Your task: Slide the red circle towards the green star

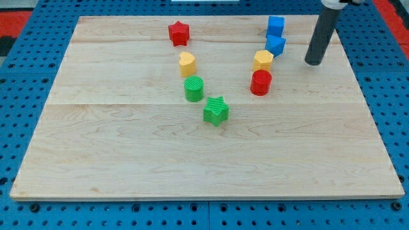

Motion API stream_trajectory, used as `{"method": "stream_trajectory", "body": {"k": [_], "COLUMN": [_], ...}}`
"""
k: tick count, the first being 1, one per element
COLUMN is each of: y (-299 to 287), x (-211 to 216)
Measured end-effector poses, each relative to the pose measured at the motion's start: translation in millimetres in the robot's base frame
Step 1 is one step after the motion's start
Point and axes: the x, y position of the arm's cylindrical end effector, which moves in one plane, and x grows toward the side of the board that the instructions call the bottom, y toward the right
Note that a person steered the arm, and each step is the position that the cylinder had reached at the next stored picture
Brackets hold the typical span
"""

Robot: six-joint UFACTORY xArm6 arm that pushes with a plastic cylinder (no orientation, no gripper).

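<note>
No pincer here, just dark rod; my tip [314, 62] sits right of red round block [261, 83], good side for pushing it left-down to green star block [216, 110]. Yellow block [262, 61] touches red one.

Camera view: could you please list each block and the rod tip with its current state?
red circle: upright, touching the yellow block behind it
green star: flat, alone
green circle: upright, free
yellow heart: free
yellow block: against the red circle
red star: alone
blue blocks: touching each other
my tip: on the board, right of the blocks, touching none
</note>
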Motion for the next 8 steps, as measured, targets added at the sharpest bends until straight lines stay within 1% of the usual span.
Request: {"method": "stream_trajectory", "body": {"k": [1, 2, 3, 5, 7, 8], "y": [-14.9, -45.9, -61.9, -112.7, -122.1, -92.3], "x": [27.7, 29.2, 29.2, 32.3, 61.5, 64.7]}}
